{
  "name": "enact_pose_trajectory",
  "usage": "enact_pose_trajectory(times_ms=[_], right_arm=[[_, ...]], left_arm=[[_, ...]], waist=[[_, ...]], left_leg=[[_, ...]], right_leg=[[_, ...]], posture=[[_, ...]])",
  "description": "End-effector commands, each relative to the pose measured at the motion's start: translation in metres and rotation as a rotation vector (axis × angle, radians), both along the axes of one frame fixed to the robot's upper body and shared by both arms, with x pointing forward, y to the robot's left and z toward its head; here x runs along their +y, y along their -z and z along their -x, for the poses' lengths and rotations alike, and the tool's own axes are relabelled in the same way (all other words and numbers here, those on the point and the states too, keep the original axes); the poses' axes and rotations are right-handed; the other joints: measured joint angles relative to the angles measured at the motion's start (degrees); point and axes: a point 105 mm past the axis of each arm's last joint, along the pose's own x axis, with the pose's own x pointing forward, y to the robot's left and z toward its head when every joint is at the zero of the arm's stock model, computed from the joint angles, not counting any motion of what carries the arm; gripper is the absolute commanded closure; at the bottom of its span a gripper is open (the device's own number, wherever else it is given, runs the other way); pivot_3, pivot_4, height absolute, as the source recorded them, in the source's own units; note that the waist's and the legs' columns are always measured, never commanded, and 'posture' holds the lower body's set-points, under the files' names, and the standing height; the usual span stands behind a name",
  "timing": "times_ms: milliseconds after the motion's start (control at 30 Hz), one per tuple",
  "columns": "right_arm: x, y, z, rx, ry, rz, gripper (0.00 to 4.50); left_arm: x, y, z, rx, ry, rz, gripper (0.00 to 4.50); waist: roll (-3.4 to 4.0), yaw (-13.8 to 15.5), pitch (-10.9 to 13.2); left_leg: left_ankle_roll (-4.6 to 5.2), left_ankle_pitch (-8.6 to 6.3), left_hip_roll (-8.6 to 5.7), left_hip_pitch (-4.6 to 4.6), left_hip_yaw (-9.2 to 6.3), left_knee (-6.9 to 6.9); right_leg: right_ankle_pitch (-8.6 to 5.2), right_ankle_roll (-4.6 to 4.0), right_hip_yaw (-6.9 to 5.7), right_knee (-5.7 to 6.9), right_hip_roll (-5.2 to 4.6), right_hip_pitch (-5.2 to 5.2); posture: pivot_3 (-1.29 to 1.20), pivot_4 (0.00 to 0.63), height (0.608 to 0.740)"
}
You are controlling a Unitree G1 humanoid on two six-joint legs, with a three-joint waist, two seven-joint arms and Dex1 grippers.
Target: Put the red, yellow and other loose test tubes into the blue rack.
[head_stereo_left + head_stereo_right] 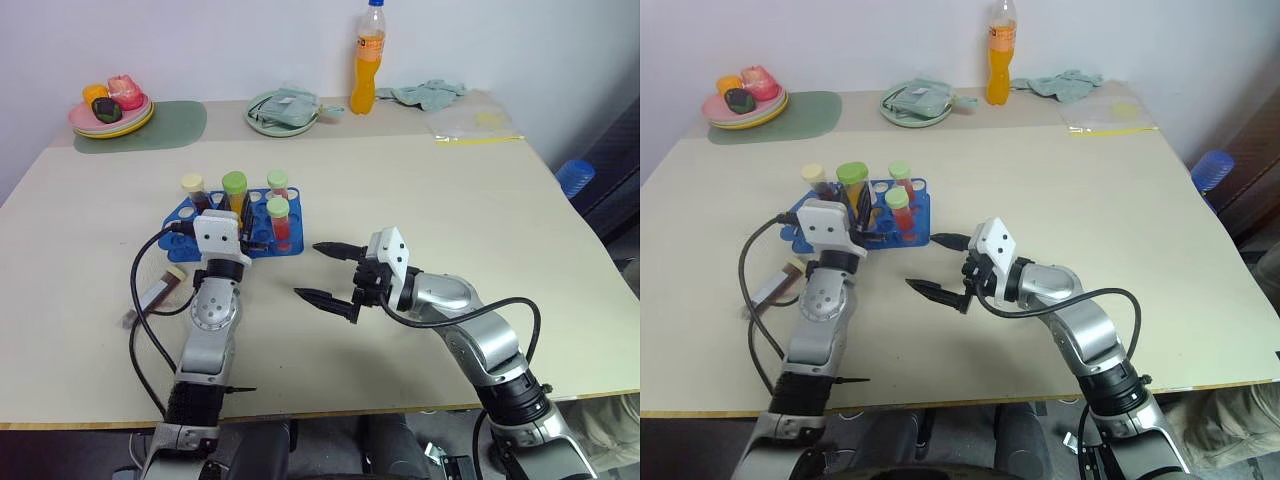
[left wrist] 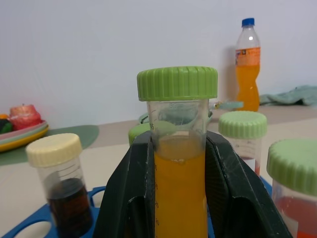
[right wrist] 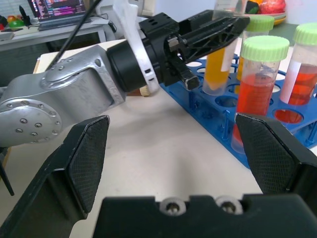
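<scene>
The left gripper point(image 2: 181, 198) is clamped on the yellow tube point(image 2: 179, 163) — clear plastic, ribbed green cap, orange-yellow liquid — its two black fingers point(image 2: 126, 198) pressed flat against the tube's sides. It holds the tube upright over the blue rack point(image 1: 190, 212); whether the base has entered a hole I cannot tell. The right gripper point(image 1: 333, 272) hangs just above the table point(image 1: 420, 190) beside the rack, spread wide and holding nothing, its textured pads point(image 3: 89, 158) well apart. Four more capped tubes stand in the rack: a dark tube point(image 2: 62, 186) with a cream cap, two red tubes point(image 3: 257, 84) and another yellow one. Another loose tube point(image 1: 160, 290) lies on its side on the table left of the left arm.
</scene>
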Motion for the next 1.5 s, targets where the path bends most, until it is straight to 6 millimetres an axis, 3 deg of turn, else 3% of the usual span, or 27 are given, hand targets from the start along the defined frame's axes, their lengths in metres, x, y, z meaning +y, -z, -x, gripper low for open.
enact_pose_trajectory(times_ms=[33, 600, 633, 667, 800, 1133, 1200, 1267, 1400, 1500], right_arm=[[0.001, -0.014, 0.004, -0.035, -0.014, -0.047, 0.00], [0.003, -0.014, 0.004, -0.029, -0.015, -0.056, 0.00], [0.003, -0.015, 0.004, -0.029, -0.013, -0.057, 0.00], [0.003, -0.015, 0.004, -0.029, -0.013, -0.057, 0.00], [0.003, -0.016, 0.004, -0.036, -0.008, -0.059, 0.00], [-0.003, -0.019, 0.005, -0.051, -0.005, -0.058, 0.00], [-0.005, -0.019, 0.003, -0.054, -0.008, -0.048, 0.00], [-0.009, -0.019, 0.000, -0.062, -0.009, -0.022, 0.00], [-0.018, -0.021, 0.001, -0.080, -0.056, 0.038, 0.00], [-0.024, -0.020, 0.011, -0.115, -0.142, 0.122, 0.00]], left_arm=[[0.001, 0.008, 0.003, 0.034, -0.025, -0.036, 3.75], [-0.005, 0.011, -0.008, 0.057, 0.018, 0.045, 3.75], [-0.004, 0.011, -0.007, 0.054, 0.014, 0.044, 2.73], [-0.003, 0.010, -0.007, 0.052, 0.013, 0.046, 2.50], [0.004, -0.003, 0.002, 0.011, 0.020, 0.069, 0.60], [0.061, -0.083, 0.046, -0.095, 0.025, 0.008, 0.60], [0.075, -0.095, 0.048, -0.026, 0.077, -0.012, 0.60], [0.089, -0.081, 0.046, 0.218, 0.125, -0.113, 0.08], [0.121, -0.055, 0.054, 0.663, 0.094, -0.275, 0.04], [0.144, -0.038, 0.061, 0.978, 0.070, -0.252, 0.04]], waist=[[0.00, 0.03, 0.00], [0.00, 0.17, 0.00], [0.00, 0.17, 0.00], [0.00, 0.15, 0.00], [0.00, -0.09, 0.00], [0.01, -1.10, 0.01], [0.00, -1.25, 0.02], [0.01, -1.40, 0.03], [0.11, -1.69, 0.12], [0.12, -1.46, 0.17]], left_leg=[[0.00, 0.00, 0.00, 0.00, 0.00, 0.00], [0.00, 0.00, -0.01, 0.01, -0.02, 0.03], [0.00, 0.00, -0.01, 0.01, -0.02, 0.03], [0.00, 0.00, -0.01, 0.01, -0.03, 0.03], [0.00, 0.00, -0.01, 0.01, -0.03, 0.02], [0.00, 0.00, 0.06, 0.01, -0.12, -0.03], [0.00, 0.00, 0.06, 0.01, -0.13, -0.03], [0.00, 0.00, 0.10, 0.01, -0.15, -0.04], [0.03, -0.02, 0.11, 0.03, -0.14, -0.06], [0.03, -0.02, 0.12, 0.04, -0.11, -0.09]], right_leg=[[0.00, 0.00, 0.00, 0.00, 0.00, 0.00], [0.00, 0.01, -0.02, -0.01, 0.01, 0.04], [0.00, 0.01, -0.01, -0.01, 0.00, 0.04], [0.00, 0.01, -0.02, -0.01, 0.01, 0.04], [0.00, 0.00, -0.02, 0.00, 0.01, 0.03], [-0.01, -0.01, -0.01, 0.01, 0.08, 0.00], [-0.01, -0.01, -0.02, 0.02, 0.09, 0.00], [-0.02, -0.02, -0.01, 0.07, 0.15, -0.03], [-0.04, 0.00, 0.04, 0.08, 0.17, -0.04], [-0.07, -0.02, -0.01, 0.09, 0.20, -0.03]], posture=[[0.00, 0.150, 0.740], [0.00, 0.150, 0.740], [0.00, 0.150, 0.740], [0.00, 0.150, 0.740], [0.00, 0.150, 0.740], [0.00, 0.150, 0.740], [0.00, 0.150, 0.740], [0.00, 0.150, 0.740], [0.00, 0.150, 0.740], [0.00, 0.150, 0.740]])
